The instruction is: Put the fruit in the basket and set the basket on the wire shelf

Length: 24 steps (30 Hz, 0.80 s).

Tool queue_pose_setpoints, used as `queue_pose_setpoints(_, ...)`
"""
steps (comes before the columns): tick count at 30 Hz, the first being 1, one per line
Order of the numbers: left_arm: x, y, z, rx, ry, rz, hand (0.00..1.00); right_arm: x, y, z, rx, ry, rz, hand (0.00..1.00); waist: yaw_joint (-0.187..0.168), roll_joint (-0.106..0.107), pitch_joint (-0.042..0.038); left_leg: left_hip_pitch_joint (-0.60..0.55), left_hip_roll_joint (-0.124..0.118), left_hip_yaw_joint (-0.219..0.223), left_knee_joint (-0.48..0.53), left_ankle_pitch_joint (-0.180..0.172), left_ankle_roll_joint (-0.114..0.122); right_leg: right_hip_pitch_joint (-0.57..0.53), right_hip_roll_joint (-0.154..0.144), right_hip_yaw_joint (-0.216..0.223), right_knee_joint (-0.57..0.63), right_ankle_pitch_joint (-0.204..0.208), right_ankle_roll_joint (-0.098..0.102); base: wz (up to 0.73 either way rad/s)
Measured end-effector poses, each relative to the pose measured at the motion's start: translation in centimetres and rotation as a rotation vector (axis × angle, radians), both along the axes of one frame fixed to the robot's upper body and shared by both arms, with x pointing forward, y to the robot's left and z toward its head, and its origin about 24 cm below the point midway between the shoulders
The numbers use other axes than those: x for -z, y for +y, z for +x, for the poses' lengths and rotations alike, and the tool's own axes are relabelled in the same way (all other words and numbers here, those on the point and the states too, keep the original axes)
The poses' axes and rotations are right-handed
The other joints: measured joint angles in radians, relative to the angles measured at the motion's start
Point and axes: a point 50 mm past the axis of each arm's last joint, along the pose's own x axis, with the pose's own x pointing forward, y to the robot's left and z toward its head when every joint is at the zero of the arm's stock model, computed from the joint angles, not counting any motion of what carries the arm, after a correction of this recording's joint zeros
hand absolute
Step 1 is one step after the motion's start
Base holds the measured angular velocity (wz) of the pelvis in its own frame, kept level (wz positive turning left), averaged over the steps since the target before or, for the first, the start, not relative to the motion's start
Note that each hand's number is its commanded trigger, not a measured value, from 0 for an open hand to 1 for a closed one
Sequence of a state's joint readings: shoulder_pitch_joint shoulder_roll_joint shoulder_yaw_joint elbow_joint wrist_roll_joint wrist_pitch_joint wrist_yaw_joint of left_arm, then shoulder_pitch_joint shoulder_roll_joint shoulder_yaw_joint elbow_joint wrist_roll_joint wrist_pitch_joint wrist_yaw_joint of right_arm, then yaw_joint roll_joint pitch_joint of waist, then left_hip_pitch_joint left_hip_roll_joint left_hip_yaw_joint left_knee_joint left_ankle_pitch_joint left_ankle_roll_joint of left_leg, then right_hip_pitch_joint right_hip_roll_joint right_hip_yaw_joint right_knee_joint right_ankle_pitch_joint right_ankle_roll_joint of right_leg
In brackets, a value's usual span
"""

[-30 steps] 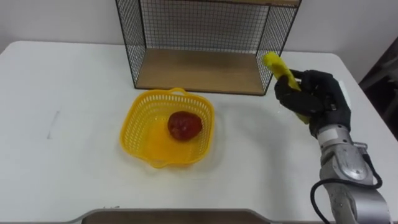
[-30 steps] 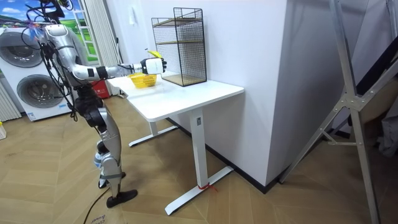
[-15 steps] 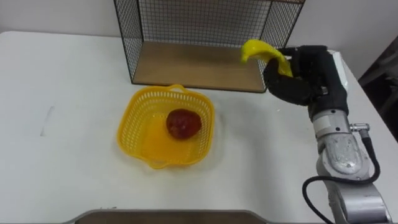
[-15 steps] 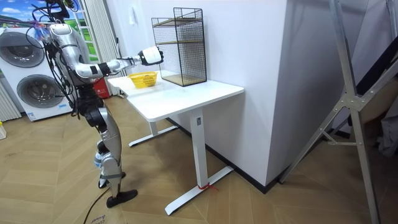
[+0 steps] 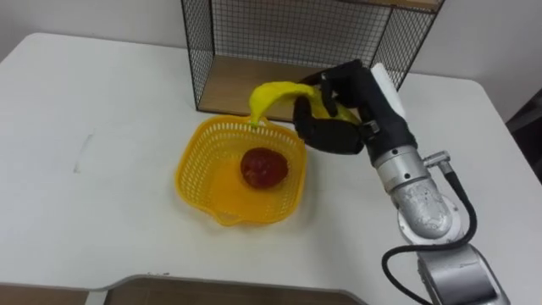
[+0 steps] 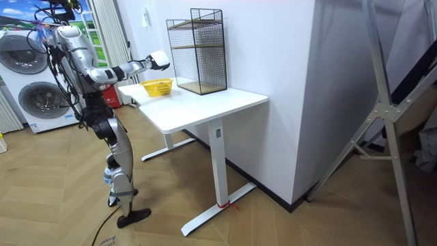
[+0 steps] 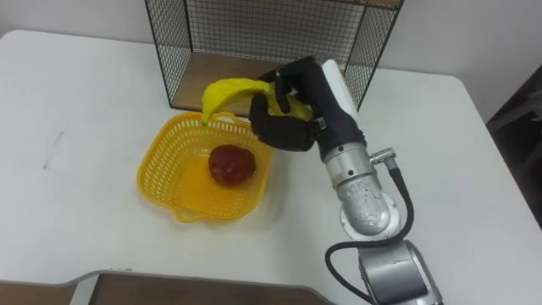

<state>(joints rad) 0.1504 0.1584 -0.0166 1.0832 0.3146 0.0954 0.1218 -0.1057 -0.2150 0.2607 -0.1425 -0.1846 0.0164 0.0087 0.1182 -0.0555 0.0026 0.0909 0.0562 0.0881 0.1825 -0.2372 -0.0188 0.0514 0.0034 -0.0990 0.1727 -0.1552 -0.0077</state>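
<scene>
My right hand [image 5: 334, 119] [image 7: 288, 114] is shut on a yellow banana [image 5: 275, 94] [image 7: 227, 91], which hangs just above the far right rim of the yellow basket [image 5: 199, 174] [image 7: 161, 169]. The banana's tip points down towards the basket's back edge. A red apple [image 5: 263, 166] [image 7: 231, 163] lies inside the basket. Behind them stands the black wire shelf [image 5: 222, 51] [image 7: 174, 38] with a wooden floor. In the room view I stand at the table's end with the right arm [image 6: 130, 67] stretched over the basket [image 6: 156, 87].
The white table [image 5: 102, 110] [image 7: 440, 152] has bare room to the left of the basket and at the right. A faint mark [image 5: 82, 152] sits on the tabletop at the left. The table's front edge runs close below the basket.
My right hand has carried the banana leftwards from the shelf's right corner to above the basket's far right rim. The view has shifted a little. The basket and apple stay in place.
</scene>
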Motion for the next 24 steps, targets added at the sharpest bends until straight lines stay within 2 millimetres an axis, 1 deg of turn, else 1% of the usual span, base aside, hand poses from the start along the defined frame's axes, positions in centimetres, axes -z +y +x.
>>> queue_pose_setpoints(4,0.0,0.1,0.0,0.023,0.005,0.004,0.00,0.7,1.1,-0.3,-0.053,0.023,-0.043,1.00,0.003,0.001,0.0007,-0.003,0.000,-0.007,0.000,0.000,0.000,0.000,-0.001,-0.007,-0.002,0.000,0.000,0.05)
queue_pose_setpoints(6,0.0,-0.1,0.3,0.049,0.003,0.005,0.00,1.6,1.6,-0.4,-0.084,0.064,-0.081,1.00,0.004,0.002,0.0016,-0.007,0.000,-0.008,0.001,0.000,0.000,-0.001,-0.001,-0.008,-0.003,0.000,0.000,0.02)
queue_pose_setpoints(10,-0.1,-0.4,0.9,0.075,-0.008,0.001,0.00,2.7,2.1,-0.6,-0.133,0.118,-0.117,1.00,0.012,0.007,0.0049,-0.010,0.000,-0.008,0.000,0.000,0.000,-0.005,0.000,-0.008,-0.003,0.000,0.000,0.00)
queue_pose_setpoints(11,-0.1,-0.5,1.1,0.085,-0.012,0.000,0.00,2.8,2.3,-0.7,-0.141,0.129,-0.121,0.56,0.012,0.009,0.0060,-0.010,0.000,-0.008,0.000,0.000,0.000,-0.005,0.000,-0.010,-0.003,0.000,0.000,0.00)
queue_pose_setpoints(12,-0.1,-0.5,1.3,0.087,-0.019,-0.001,0.00,2.9,2.3,-0.7,-0.150,0.136,-0.124,0.08,0.013,0.011,0.0068,-0.009,0.000,-0.008,0.001,0.000,0.000,-0.005,0.000,-0.010,-0.003,0.000,0.000,0.00)
queue_pose_setpoints(13,-0.2,-0.5,1.4,0.088,-0.024,-0.002,0.00,2.9,2.3,-0.7,-0.153,0.140,-0.126,0.00,0.014,0.010,0.0067,-0.009,0.000,-0.008,0.001,0.000,0.000,-0.004,-0.001,-0.011,-0.004,0.000,0.000,0.00)
queue_pose_setpoints(18,-0.2,-0.6,1.7,0.089,-0.034,0.002,0.00,3.9,2.3,-0.9,-0.157,0.191,-0.138,0.00,0.016,0.010,0.0058,-0.008,0.000,-0.009,0.002,0.000,0.000,-0.002,-0.001,-0.015,-0.004,0.000,0.000,0.00)
queue_pose_setpoints(24,-0.2,-0.6,1.7,0.088,-0.035,0.003,0.00,4.0,2.4,-1.0,-0.162,0.199,-0.140,0.00,0.015,0.010,0.0042,-0.009,0.000,-0.009,0.007,0.000,0.000,0.000,-0.002,-0.017,-0.003,0.000,0.000,0.00)
